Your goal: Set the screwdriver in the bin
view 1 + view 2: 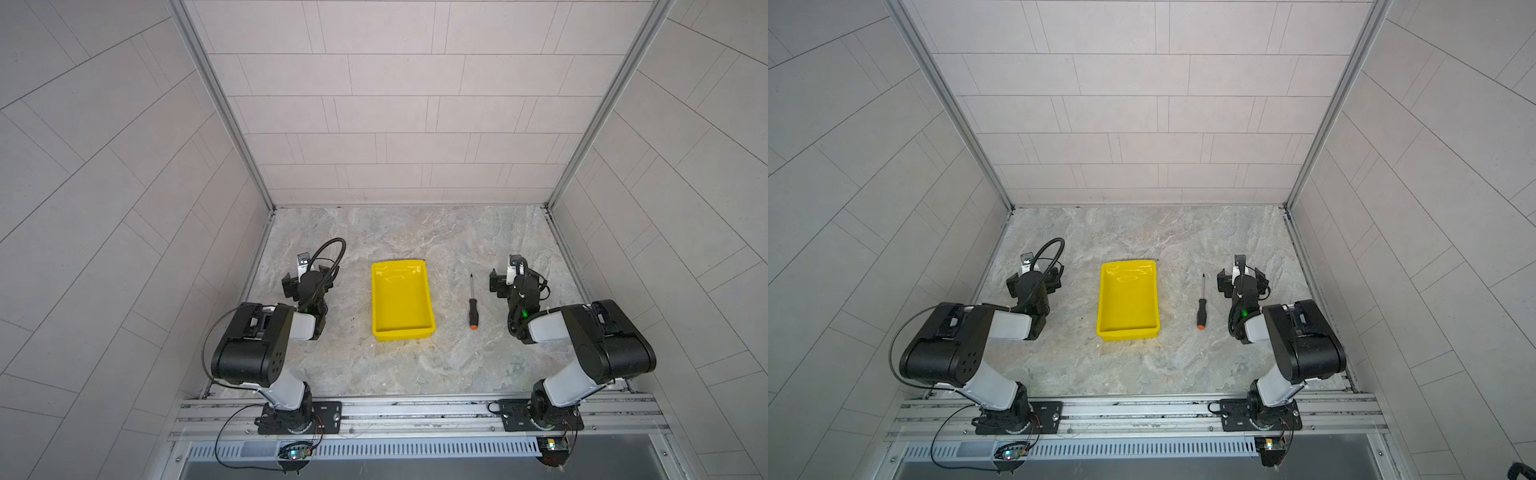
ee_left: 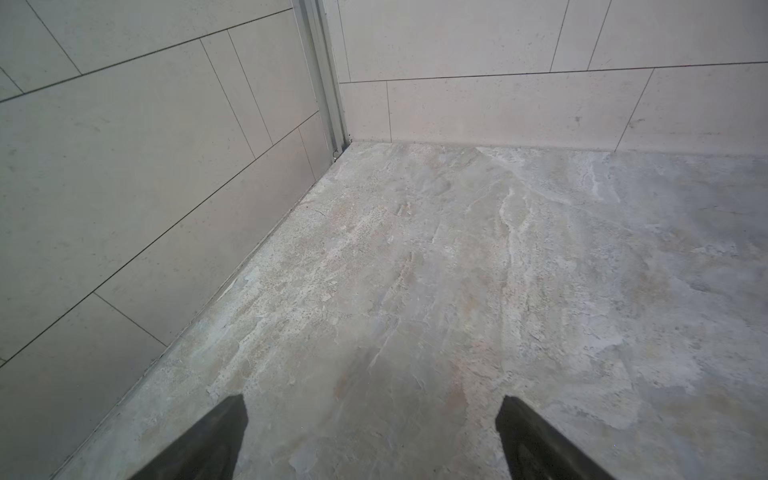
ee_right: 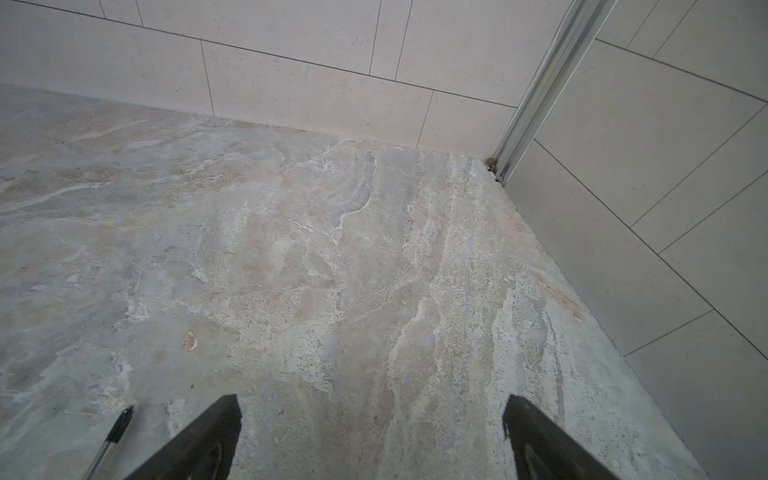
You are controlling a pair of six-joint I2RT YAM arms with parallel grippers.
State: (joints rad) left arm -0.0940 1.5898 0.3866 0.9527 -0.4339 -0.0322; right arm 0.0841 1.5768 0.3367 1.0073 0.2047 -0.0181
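Screwdriver lies flat on the marbled stone tabletop, outside the bin. From left to right in both top views: the left gripper, jaws spread wide, holding nothing; the yellow bin; the screwdriver near its right wall, not touching, orange end nearest the viewer; the right gripper, jaws spread wide, holding nothing, just beside the shaft.

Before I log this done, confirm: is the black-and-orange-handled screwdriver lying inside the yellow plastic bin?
No, the slim black-and-orange-handled screwdriver lies on the grey stone-look tabletop beside the shallow yellow plastic bin, not touching it.
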